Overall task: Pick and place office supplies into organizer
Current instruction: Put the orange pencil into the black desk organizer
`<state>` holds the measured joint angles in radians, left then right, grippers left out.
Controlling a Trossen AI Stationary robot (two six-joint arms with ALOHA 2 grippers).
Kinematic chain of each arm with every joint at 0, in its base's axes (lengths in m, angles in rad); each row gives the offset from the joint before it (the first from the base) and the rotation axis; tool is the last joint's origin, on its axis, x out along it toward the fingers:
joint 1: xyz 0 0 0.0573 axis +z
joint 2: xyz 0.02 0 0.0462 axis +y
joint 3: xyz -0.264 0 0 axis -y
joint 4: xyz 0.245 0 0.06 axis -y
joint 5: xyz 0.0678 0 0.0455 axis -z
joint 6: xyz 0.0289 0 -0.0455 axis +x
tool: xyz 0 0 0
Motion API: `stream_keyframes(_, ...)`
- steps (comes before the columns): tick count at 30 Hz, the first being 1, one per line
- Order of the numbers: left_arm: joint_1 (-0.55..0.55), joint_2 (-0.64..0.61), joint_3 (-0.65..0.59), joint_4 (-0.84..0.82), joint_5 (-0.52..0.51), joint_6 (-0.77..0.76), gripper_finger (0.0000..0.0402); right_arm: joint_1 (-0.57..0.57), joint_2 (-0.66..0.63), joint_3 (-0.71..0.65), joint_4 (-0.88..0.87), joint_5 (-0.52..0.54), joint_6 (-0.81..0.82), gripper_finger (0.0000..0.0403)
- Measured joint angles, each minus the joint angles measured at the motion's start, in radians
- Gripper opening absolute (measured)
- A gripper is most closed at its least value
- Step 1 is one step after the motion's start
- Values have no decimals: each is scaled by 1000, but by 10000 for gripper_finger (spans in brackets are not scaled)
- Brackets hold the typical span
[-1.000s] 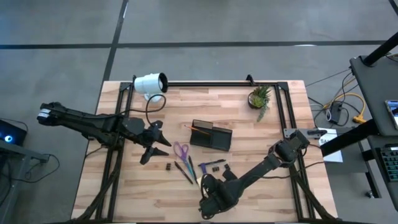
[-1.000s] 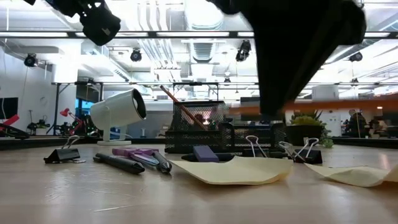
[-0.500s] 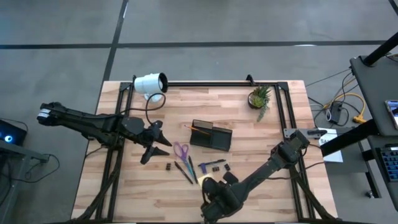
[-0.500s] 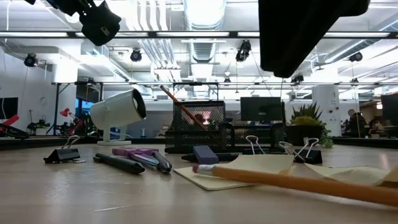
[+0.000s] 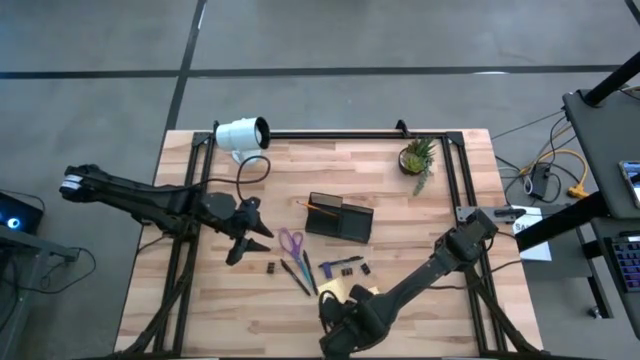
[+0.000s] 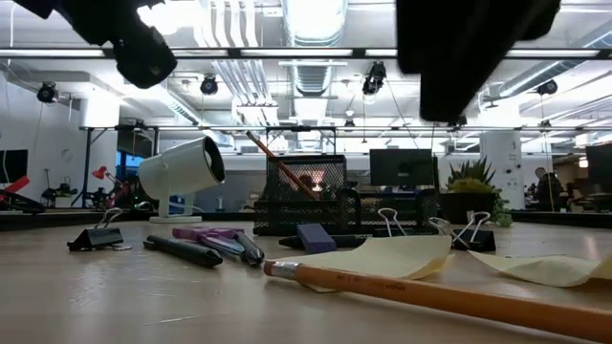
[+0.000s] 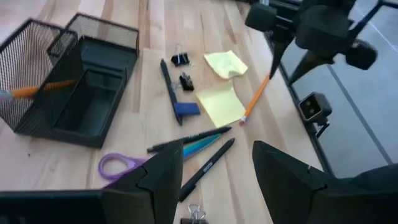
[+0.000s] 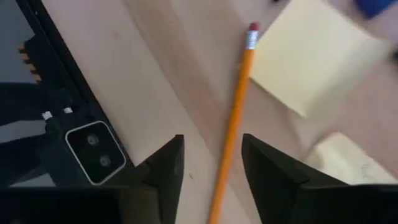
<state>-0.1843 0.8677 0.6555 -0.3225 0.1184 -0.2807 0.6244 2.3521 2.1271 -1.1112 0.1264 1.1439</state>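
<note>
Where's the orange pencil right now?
The orange pencil lies flat on the table's near edge, below the open right gripper, its eraser end touching a yellow sticky note.

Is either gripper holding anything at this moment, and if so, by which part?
Nothing is held. The right gripper has open jaws above the orange pencil, which lies loose on the table. The left gripper is open and empty over the pens.

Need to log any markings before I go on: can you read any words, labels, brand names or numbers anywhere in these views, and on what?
No text can be read in any view.
Orange pencil: no print visible on its shaft.
Yellow sticky notes: blank.
Black mesh organizer: no label visible.
White lamp-like cylinder: no marking visible.
Screens in the room behind: too small and blurred to read.
</note>
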Motion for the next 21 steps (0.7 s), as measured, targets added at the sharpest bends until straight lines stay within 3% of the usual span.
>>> stream_keyframes(5, 0, 0, -9, -1, 0, -1, 178, 4, 41, 4, 72, -58, -23, 184)
stream_keyframes(10, 0, 0, -9, -1, 0, -1, 178, 8, 67, 4, 174, -74, -104, 191)
stream_keyframes(21, 0, -1, -24, -1, 0, 10, 178, 4, 80, 2, 41, -33, -23, 185)
